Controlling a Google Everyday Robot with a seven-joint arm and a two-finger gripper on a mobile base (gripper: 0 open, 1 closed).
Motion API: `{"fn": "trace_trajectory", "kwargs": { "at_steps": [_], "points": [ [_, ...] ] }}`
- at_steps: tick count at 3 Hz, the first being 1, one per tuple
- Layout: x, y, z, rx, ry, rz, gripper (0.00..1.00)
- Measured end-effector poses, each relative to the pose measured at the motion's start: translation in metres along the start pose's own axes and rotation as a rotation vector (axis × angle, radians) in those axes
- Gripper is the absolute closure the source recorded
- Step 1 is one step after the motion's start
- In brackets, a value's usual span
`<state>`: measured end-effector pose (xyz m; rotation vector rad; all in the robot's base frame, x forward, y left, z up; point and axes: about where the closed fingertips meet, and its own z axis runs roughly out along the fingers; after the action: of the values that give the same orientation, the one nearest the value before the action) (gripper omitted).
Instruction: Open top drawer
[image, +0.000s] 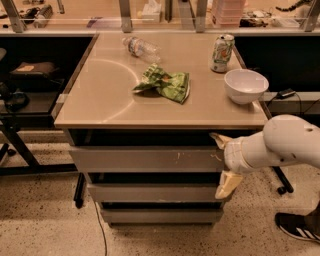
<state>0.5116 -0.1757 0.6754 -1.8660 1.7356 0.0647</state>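
Note:
The top drawer (145, 159) is the widest grey front just under the tan tabletop, with small white scuffs right of centre. A dark gap runs between it and the tabletop. Two narrower grey drawers (150, 192) sit below it. My gripper (221, 162) is at the right end of the top drawer's front, on a white arm coming in from the right. Its cream fingers are spread open, one fingertip (217, 138) at the drawer's upper edge and the other below its lower edge. The right end of the front is hidden behind the gripper.
On the tabletop (100, 100) lie a clear bottle (140, 48), a green bag (165, 84), a can (221, 52) and a white bowl (245, 85). A dark shelf unit (25, 90) stands to the left. A shoe (297, 226) is on the floor at the lower right.

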Motion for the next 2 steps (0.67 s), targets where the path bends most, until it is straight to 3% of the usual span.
{"fn": "trace_trajectory", "kwargs": {
  "at_steps": [2],
  "points": [
    [0.001,-0.017,0.042,-0.008,-0.04,-0.012,0.0]
  ]
}}
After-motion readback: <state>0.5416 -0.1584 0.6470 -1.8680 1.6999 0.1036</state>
